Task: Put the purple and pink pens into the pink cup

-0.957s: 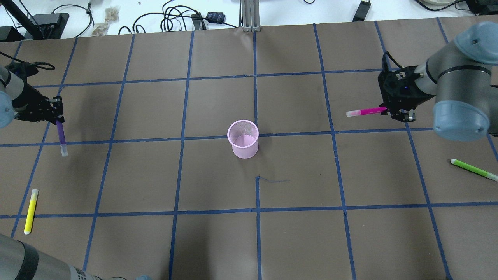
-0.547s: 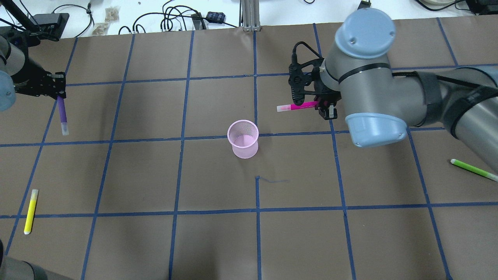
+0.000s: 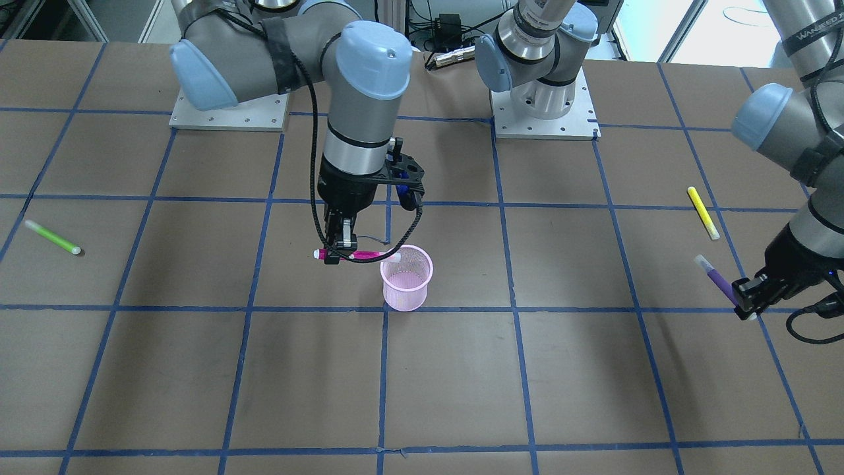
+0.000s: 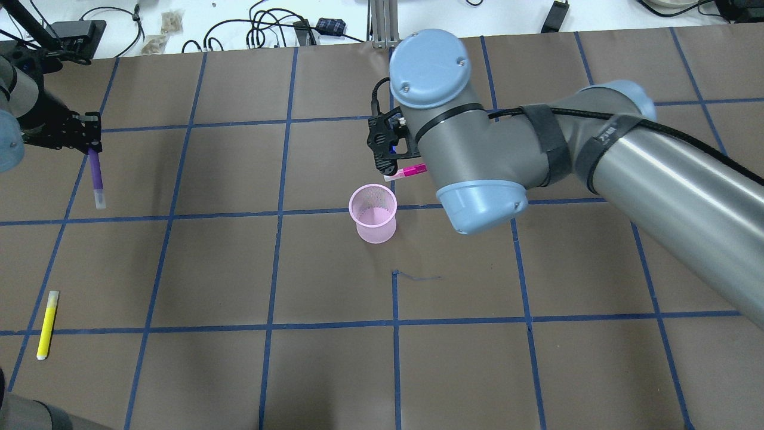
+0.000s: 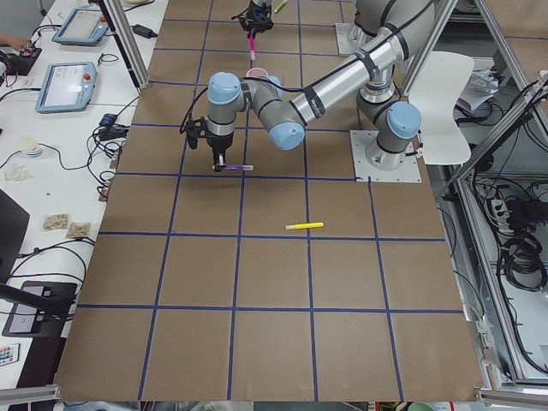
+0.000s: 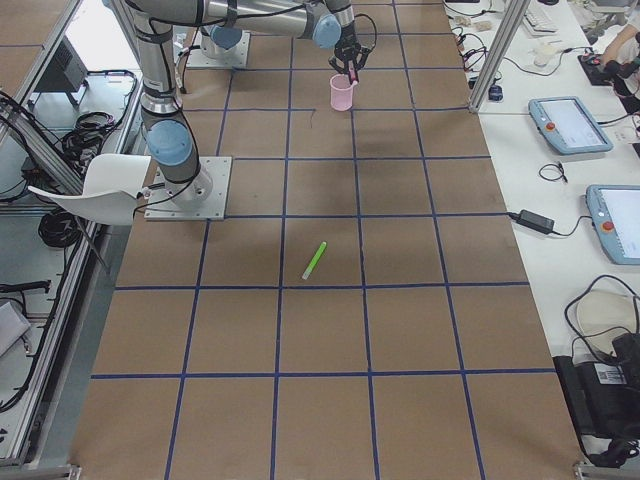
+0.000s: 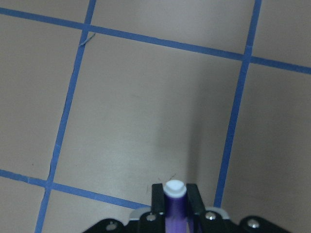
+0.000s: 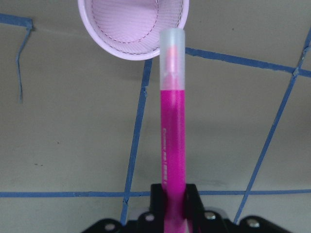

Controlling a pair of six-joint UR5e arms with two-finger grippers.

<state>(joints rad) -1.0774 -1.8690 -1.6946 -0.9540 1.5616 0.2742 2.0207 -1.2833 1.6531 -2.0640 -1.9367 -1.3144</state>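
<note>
The pink mesh cup [image 4: 373,212] stands upright near the table's middle. My right gripper [image 3: 339,254] is shut on the pink pen [image 4: 409,172] and holds it level above the table. The pen's clear cap reaches the cup's rim [image 3: 407,254]. In the right wrist view the pink pen [image 8: 171,121] points at the cup [image 8: 133,26]. My left gripper [image 4: 89,146] is shut on the purple pen [image 4: 95,176] at the far left, well away from the cup. The purple pen also shows in the left wrist view [image 7: 175,204].
A yellow pen [image 4: 47,324] lies at the near left. A green pen [image 3: 53,237] lies on the robot's right side, hidden under the right arm in the overhead view. Cables [image 4: 268,27] lie beyond the far edge. Blue tape lines grid the brown table.
My right arm has swept left across the table with the pink pen, from the right edge to the cup. My left gripper moved away from the robot with the purple pen, then held.
</note>
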